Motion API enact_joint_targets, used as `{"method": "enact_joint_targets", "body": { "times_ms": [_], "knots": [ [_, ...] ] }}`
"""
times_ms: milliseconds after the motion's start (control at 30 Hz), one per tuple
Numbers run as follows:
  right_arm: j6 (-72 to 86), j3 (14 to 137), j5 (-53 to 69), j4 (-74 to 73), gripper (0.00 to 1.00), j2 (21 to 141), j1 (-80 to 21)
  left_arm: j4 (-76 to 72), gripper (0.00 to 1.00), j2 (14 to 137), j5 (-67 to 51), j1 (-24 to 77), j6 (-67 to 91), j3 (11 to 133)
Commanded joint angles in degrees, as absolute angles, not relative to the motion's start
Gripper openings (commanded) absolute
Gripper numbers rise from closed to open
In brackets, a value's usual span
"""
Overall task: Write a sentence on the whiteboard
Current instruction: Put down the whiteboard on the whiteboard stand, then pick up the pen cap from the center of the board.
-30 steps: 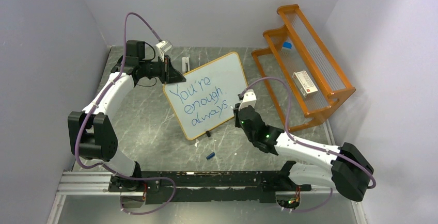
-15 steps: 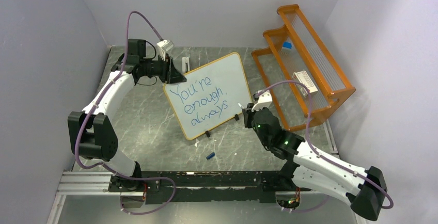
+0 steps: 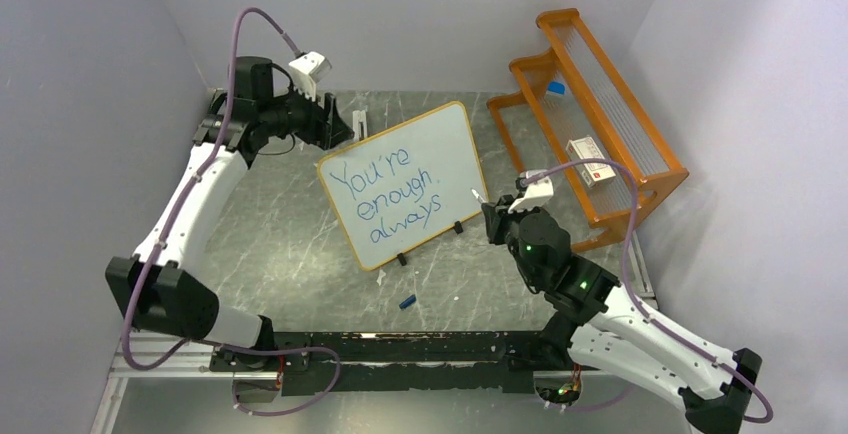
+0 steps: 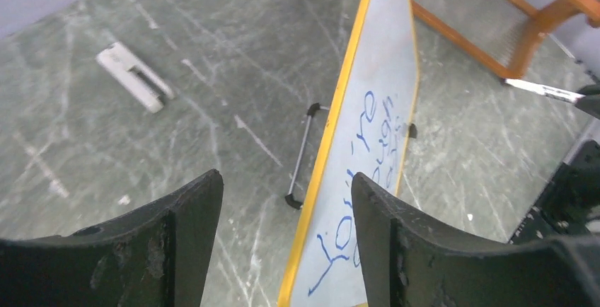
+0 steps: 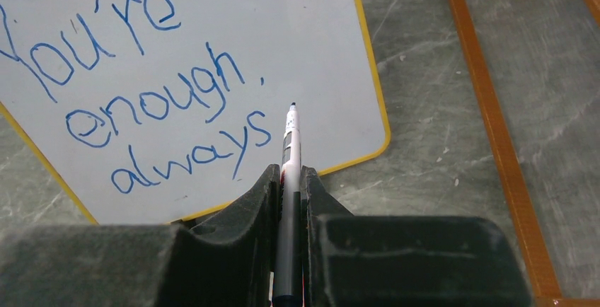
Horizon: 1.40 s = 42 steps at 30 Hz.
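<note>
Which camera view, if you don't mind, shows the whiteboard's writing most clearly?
Right wrist: the whiteboard takes up much of it, its blue words large and sharp. Top external shows them whole but small; left wrist sees the board nearly edge-on.

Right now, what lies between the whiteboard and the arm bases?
One small blue piece, possibly a marker cap, on the table before the whiteboard; top external view shows it.
</note>
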State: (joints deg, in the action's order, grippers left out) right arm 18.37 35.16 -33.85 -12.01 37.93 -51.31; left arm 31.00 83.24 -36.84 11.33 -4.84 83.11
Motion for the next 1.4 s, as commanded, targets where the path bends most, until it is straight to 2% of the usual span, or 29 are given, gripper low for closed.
{"method": "enact_joint_targets", "body": {
  "times_ms": [0,267,500,700,967,1200,1367],
  "knots": [
    [18.2,36.7,-34.9,-14.2,0.0,35.7,-51.0,36.3,0.71,77.9,-22.9,15.4,-4.3,84.6],
    [18.7,37.2,-34.8,-15.9,0.0,33.3,-51.0,40.9,0.71,69.2,-6.5,32.9,-0.4,76.5],
    [19.0,36.7,-35.4,-15.2,0.0,33.0,-51.1,41.8,0.67,62.5,-0.1,47.4,9.8,65.7],
    [19.2,35.6,-35.0,-14.1,0.0,33.1,-51.1,38.1,0.64,61.7,5.4,60.3,17.1,56.0],
    [19.1,36.1,-35.5,-14.4,0.0,34.2,-51.0,34.2,0.55,74.1,8.4,71.0,19.3,55.1],
    [19.3,36.4,-36.2,-15.5,0.0,33.3,-51.1,33.0,0.42,86.4,4.0,72.1,16.6,59.3],
    [19.4,36.0,-36.4,-15.3,0.0,32.9,-51.1,33.1,0.38,92.4,1.4,71.7,14.5,61.6]
  ]
}}
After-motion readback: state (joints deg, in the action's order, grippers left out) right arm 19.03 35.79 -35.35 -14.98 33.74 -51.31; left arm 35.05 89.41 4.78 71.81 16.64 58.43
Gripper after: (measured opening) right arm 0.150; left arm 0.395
